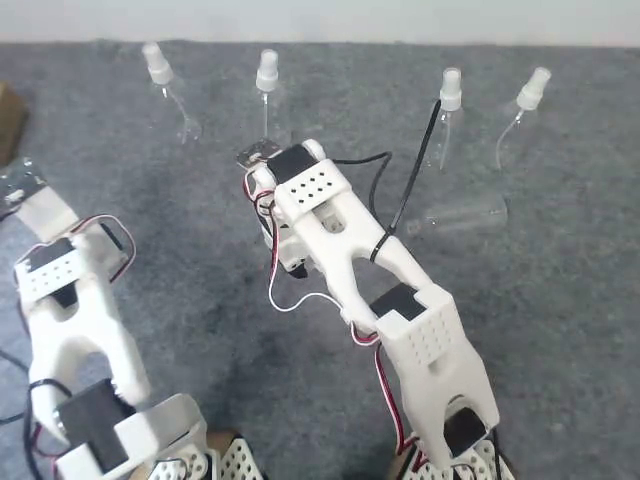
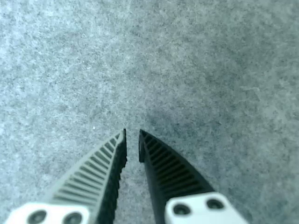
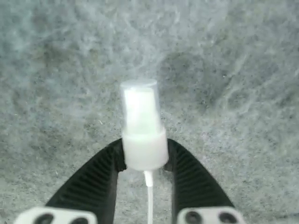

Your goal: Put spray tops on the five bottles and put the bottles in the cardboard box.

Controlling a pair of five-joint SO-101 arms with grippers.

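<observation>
Grey felt-like carpet (image 1: 560, 300) covers the table, with a pale wall strip (image 1: 400, 20) past the far edge. Right gripper (image 3: 145, 148) is clamped on a white plastic spray top (image 3: 141, 126). Left gripper (image 2: 132, 137) is nearly closed and holds nothing. Uncapped clear bottle (image 1: 460, 213) lies toward the right edge. Brown cardboard box (image 1: 6, 120) sits at the left edge.
</observation>
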